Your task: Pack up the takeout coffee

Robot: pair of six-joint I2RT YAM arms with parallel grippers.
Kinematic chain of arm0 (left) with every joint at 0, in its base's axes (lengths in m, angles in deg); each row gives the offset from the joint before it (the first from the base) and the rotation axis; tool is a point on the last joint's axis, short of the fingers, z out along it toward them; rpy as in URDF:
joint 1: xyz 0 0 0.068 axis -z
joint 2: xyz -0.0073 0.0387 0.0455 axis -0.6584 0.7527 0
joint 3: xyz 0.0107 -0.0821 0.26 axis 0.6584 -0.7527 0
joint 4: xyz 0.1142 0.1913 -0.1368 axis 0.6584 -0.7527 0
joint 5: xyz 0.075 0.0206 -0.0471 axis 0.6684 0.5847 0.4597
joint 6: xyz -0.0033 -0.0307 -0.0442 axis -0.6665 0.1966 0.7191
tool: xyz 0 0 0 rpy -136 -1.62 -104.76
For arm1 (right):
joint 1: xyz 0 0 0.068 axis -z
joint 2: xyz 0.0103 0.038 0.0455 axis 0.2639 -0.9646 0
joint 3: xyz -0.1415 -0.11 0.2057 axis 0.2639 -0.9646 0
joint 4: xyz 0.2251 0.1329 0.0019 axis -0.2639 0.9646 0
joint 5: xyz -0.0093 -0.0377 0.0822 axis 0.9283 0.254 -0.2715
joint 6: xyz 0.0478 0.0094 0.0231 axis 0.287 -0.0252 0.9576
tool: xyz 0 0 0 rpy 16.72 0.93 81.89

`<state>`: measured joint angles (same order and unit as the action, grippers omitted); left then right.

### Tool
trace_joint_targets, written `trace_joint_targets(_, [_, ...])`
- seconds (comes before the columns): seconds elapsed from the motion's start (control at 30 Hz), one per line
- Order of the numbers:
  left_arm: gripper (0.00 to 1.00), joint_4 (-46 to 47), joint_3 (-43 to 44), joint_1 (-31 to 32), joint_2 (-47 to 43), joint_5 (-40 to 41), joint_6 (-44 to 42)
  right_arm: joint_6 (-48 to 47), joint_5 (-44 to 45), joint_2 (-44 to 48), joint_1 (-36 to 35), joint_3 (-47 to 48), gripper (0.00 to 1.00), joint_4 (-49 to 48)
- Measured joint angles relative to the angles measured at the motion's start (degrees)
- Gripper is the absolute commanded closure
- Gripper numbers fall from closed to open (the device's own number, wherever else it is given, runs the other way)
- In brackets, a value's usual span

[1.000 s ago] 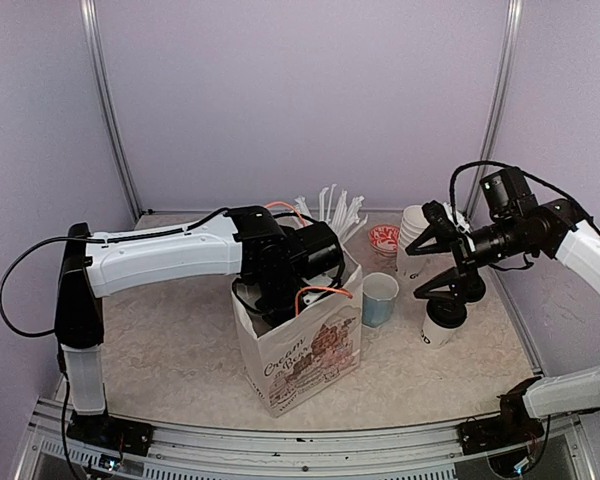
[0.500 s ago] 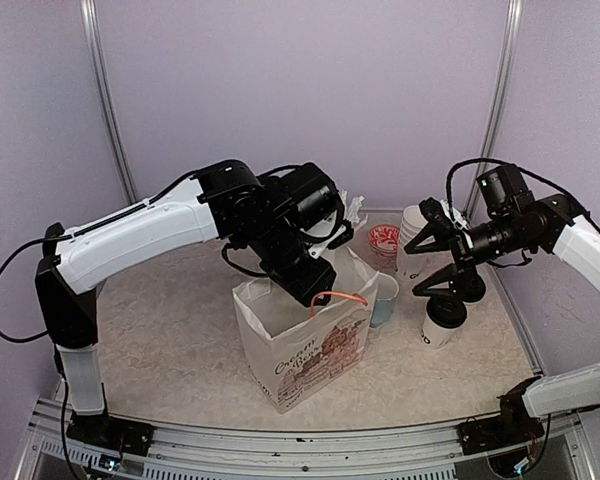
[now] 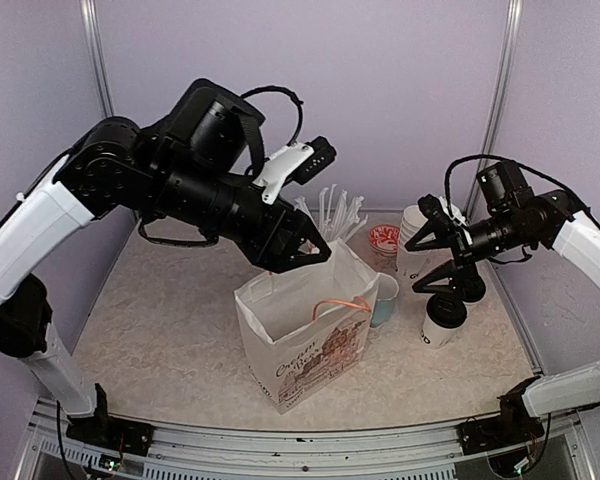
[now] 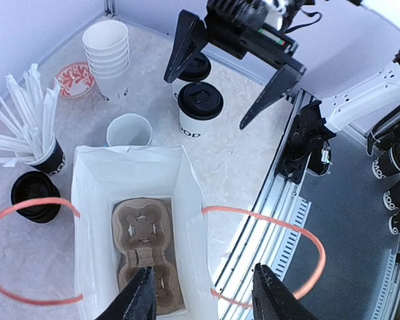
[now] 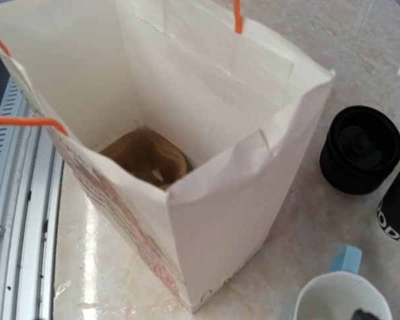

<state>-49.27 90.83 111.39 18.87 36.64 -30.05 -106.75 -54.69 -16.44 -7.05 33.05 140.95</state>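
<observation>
Top external: a second ago my left arm was down inside the bag (image 3: 310,350). It has since swung up and back, and the left fingers (image 3: 310,252) now hang above the bag's mouth, released and carrying nothing. The bag stands upright mid-counter with its handles up. The right fingers (image 3: 435,285) have not budged in that second. They are spread wide well above the near cup (image 3: 442,322) at the right, and I judge they are not yet touching it. The far cup is partly hidden from this view.

Left wrist: looking straight down, I see the carrier (image 4: 145,257) lying flat on the bag's floor with its wells empty. My own fingers at the lower edge are parted with nothing between them. Beyond the bag and the mug (image 4: 129,130), the near cup and the far cup (image 4: 195,67) stand lidded on the counter, one just behind the other. The right fingers straddle the air over the near one.

Right wrist: the bag's open mouth fills the view, with the carrier showing at the bottom and a stack of lids (image 5: 360,150) beside it. This arm's fingers barely show here.

My read is that the left arm's withdrawal leaves the bag's mouth free for loading. Neither cup is packed yet, and the right arm looks set to take the near cup first.
</observation>
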Motion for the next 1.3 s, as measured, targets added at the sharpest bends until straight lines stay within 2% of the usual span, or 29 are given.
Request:
trace_joint_targets(0.13, [0.43, 3.8, -9.2, 0.1, -10.4, 4.6, 1.1, 0.2, 0.7, -0.3, 0.0, 0.0, 0.07, 0.1])
trace_joint_targets(0.27, [0.43, 6.3, -18.0, -4.3, -17.8, 8.9, 3.0, 0.5, 1.2, -0.5, 0.0, 0.0, 0.07, 0.1])
trace_joint_targets(0.4, [0.43, 8.6, -25.1, -9.1, -19.5, 9.6, 3.9, 0.9, 1.7, -1.1, 0.0, 0.2, 0.07, 0.2])
trace_joint_targets(0.57, [0.48, 12.5, -32.0, -11.4, -17.8, 4.9, 3.8, 1.2, 2.4, -1.3, 0.0, 0.4, 0.09, 0.2])
trace_joint_targets(0.63, [0.54, 13.7, -32.5, -11.9, -16.7, 3.2, 3.6, 1.3, 2.7, -1.3, 0.0, 0.4, 0.09, 0.2])
trace_joint_targets(0.7, [0.65, 14.8, -32.5, -12.9, -15.6, 2.3, 3.1, 1.4, 2.8, -1.3, 0.0, 0.4, 0.10, 0.2])
trace_joint_targets(0.83, [0.99, 17.0, -32.5, -16.5, -13.3, 0.7, 1.1, 1.5, 3.0, -1.3, 0.0, 0.4, 0.11, 0.2])
trace_joint_targets(0.93, [1.00, 18.4, -32.2, -17.8, -12.4, -0.6, -1.4, 1.6, 3.1, -1.3, 0.1, 0.4, 0.11, 0.2])
trace_joint_targets(1.07, [1.00, 20.9, -31.0, -15.3, -12.4, -3.0, -5.2, 1.7, 3.4, -1.3, 0.3, 0.4, 0.11, 0.2])
trace_joint_targets(1.3, [1.00, 24.5, -30.9, -1.0, -14.4, -7.6, -10.1, 1.7, 4.5, -1.5, 0.6, 0.4, 0.11, 0.2])
